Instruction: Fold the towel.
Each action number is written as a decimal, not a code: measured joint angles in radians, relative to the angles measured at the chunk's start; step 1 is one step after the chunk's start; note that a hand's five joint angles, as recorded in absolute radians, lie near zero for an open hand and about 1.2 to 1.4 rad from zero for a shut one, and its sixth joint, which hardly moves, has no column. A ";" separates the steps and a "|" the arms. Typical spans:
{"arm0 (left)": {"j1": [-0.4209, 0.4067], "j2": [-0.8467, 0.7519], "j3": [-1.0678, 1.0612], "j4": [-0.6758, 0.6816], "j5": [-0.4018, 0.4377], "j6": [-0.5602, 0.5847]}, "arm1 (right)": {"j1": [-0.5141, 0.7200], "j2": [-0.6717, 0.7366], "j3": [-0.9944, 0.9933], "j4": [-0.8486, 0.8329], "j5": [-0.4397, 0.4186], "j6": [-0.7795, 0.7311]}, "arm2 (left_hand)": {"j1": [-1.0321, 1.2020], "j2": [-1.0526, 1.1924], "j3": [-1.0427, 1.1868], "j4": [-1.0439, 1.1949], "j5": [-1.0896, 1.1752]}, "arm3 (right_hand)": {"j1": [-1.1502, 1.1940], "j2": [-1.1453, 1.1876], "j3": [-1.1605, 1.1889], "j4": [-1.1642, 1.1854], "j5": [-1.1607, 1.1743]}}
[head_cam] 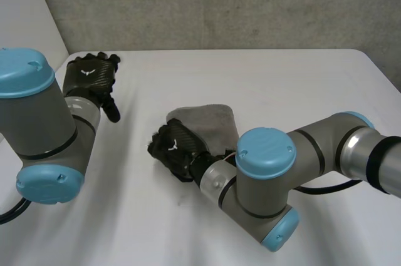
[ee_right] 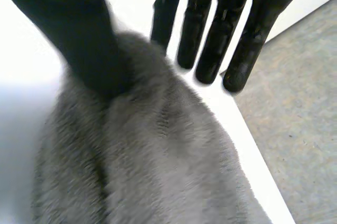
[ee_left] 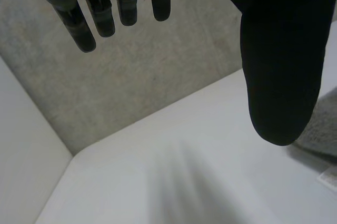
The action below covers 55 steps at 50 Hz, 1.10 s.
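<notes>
- The right robot hand (head_cam: 175, 147) lies over the near-left edge of the towel (head_cam: 210, 122). In its wrist view its fingers (ee_right: 250, 45) reach out straight past the cloth and its thumb (ee_right: 84, 34) rests on the pile. It is partly closed, with the towel under its palm.
- The left robot hand (head_cam: 93, 77) sits well apart at the far left corner of the tabletop (head_cam: 269, 78). Its fingers (ee_left: 76, 26) are straight and empty, so it is released.
- The towel lies near the middle of the tabletop, just beyond the right arm's wrist. It is already gathered into a compact bundle with a rounded far edge.
- Judging by that small, doubled-up shape, most of the folding looks done. What seems left is pressing it flat and squaring the edges, or perhaps one more fold. How many layers it has cannot be told.
- The towel is grey, thick and plush, with a soft nap and a shallow crease along the top.
- The tabletop is smooth, matte white. The robot hands are hard black parts, and the arms are grey with light-blue caps.
</notes>
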 measured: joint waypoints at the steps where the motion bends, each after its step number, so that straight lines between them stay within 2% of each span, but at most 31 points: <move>1: 0.000 0.000 0.000 0.000 0.000 0.000 | 0.000 0.000 0.000 0.000 0.000 0.000 | 0.000 0.000 0.000 0.000 0.000 | 0.000 0.000 0.000 0.000 0.000; 2: -0.008 -0.002 0.007 0.006 0.019 -0.003 | -0.002 -0.008 0.002 0.000 0.002 0.005 | 0.000 0.000 0.000 0.000 0.000 | -0.242 -0.266 -0.261 -0.282 -0.280; 3: -0.013 -0.003 0.013 0.009 0.029 -0.005 | -0.016 -0.044 0.010 -0.001 0.018 0.032 | 0.000 0.000 0.000 0.000 0.000 | -0.385 -0.469 -0.450 -0.472 -0.470; 4: -0.021 -0.007 0.022 0.012 0.041 -0.008 | -0.026 -0.066 0.016 0.000 0.031 0.052 | 0.000 0.000 0.000 0.001 0.000 | -0.446 -0.548 -0.540 -0.561 -0.564; 6: -0.036 -0.015 0.040 0.015 0.056 -0.016 | -0.041 -0.093 0.023 0.000 0.050 0.079 | 0.001 0.002 0.002 0.002 0.000 | -0.470 -0.582 -0.587 -0.598 -0.605; 9: -0.079 -0.049 0.098 0.020 0.086 -0.046 | -0.104 -0.181 0.051 0.012 0.122 0.211 | 0.029 0.026 0.026 0.026 0.000 | -0.475 -0.591 -0.604 -0.605 -0.619; 14: -0.132 -0.119 0.193 0.009 0.111 -0.114 | -0.197 -0.258 0.076 0.072 0.175 0.426 | 0.056 0.056 0.057 0.057 0.038 | -0.475 -0.591 -0.604 -0.605 -0.619; 15: -0.132 -0.119 0.193 0.009 0.111 -0.114 | -0.197 -0.258 0.076 0.072 0.175 0.426 | 0.056 0.056 0.057 0.057 0.038 | -0.475 -0.591 -0.604 -0.605 -0.619; 16: -0.153 -0.164 0.237 -0.011 0.122 -0.153 | -0.245 -0.274 0.073 0.127 0.171 0.526 | 0.061 0.060 0.059 0.061 0.043 | -0.475 -0.591 -0.604 -0.605 -0.621; 17: -0.153 -0.164 0.237 -0.011 0.122 -0.153 | -0.245 -0.274 0.073 0.127 0.171 0.526 | 0.061 0.060 0.059 0.061 0.043 | -0.475 -0.591 -0.604 -0.605 -0.621; 20: -0.185 -0.248 0.302 -0.071 0.135 -0.205 | -0.306 -0.251 0.035 0.227 0.120 0.647 | 0.061 0.060 0.059 0.060 0.042 | -0.475 -0.591 -0.604 -0.605 -0.621; 24: -0.203 -0.335 0.351 -0.144 0.130 -0.227 | -0.334 -0.185 -0.024 0.303 0.065 0.698 | 0.058 0.057 0.057 0.056 0.038 | -0.475 -0.591 -0.604 -0.605 -0.621; 27: -0.207 -0.392 0.372 -0.199 0.103 -0.233 | -0.342 -0.096 -0.095 0.366 0.025 0.710 | 0.052 0.049 0.049 0.048 0.029 | -0.475 -0.591 -0.604 -0.605 -0.621; 33: -0.199 -0.433 0.364 -0.237 0.046 -0.229 | -0.333 0.039 -0.199 0.439 0.001 0.681 | 0.043 0.039 0.040 0.038 0.021 | -0.475 -0.591 -0.604 -0.605 -0.623; 41: -0.195 -0.455 0.334 -0.239 0.036 -0.218 | -0.320 0.150 -0.297 0.484 0.042 0.502 | 0.036 0.033 0.034 0.032 0.015 | -0.487 -0.591 -0.604 -0.605 -0.633; 47: -0.216 -0.428 0.337 -0.243 0.055 -0.216 | -0.304 0.075 -0.304 0.478 0.105 0.383 | 0.035 0.032 0.033 0.031 0.015 | -0.489 -0.591 -0.604 -0.605 -0.634; 55: -0.214 -0.247 0.381 -0.255 0.060 -0.214 | -0.303 -0.153 -0.293 0.408 0.165 0.421 | 0.036 0.033 0.033 0.032 0.014 | -0.489 -0.591 -0.604 -0.605 -0.634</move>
